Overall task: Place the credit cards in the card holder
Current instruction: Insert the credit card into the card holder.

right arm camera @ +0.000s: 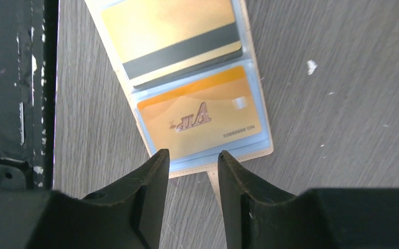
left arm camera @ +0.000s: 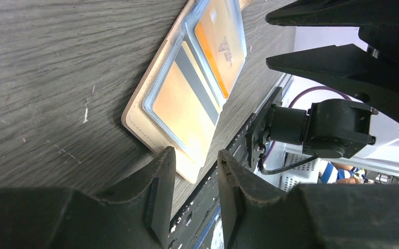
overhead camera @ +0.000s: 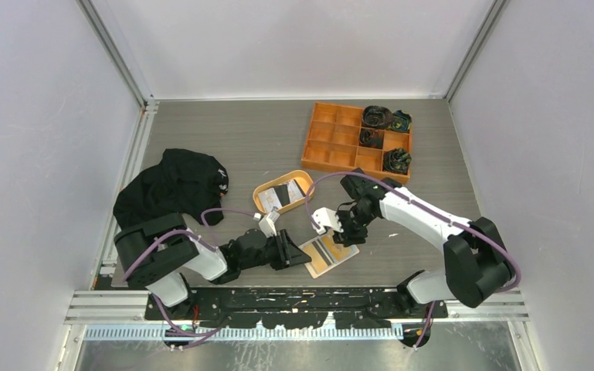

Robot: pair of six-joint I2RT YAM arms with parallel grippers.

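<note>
The card holder (overhead camera: 328, 253) lies open and flat near the table's front edge. Its clear sleeves hold a gold card with a dark stripe (right arm camera: 176, 36) and an orange card (right arm camera: 202, 116). My left gripper (overhead camera: 303, 257) is low at the holder's left corner (left arm camera: 187, 166), jaws apart with nothing gripped. My right gripper (overhead camera: 347, 232) hovers at the holder's right edge, open, with the snap tab (right arm camera: 214, 182) showing between its fingers. Further credit cards, a dark one (overhead camera: 282, 191) and a light one (overhead camera: 272, 201), lie in the oval tray (overhead camera: 256, 193) behind.
An orange compartment box (overhead camera: 336, 135) with dark rolled items in its right cells stands at the back right. A black cloth (overhead camera: 174, 185) is heaped at the left. The black base rail (overhead camera: 301, 297) runs just in front of the holder.
</note>
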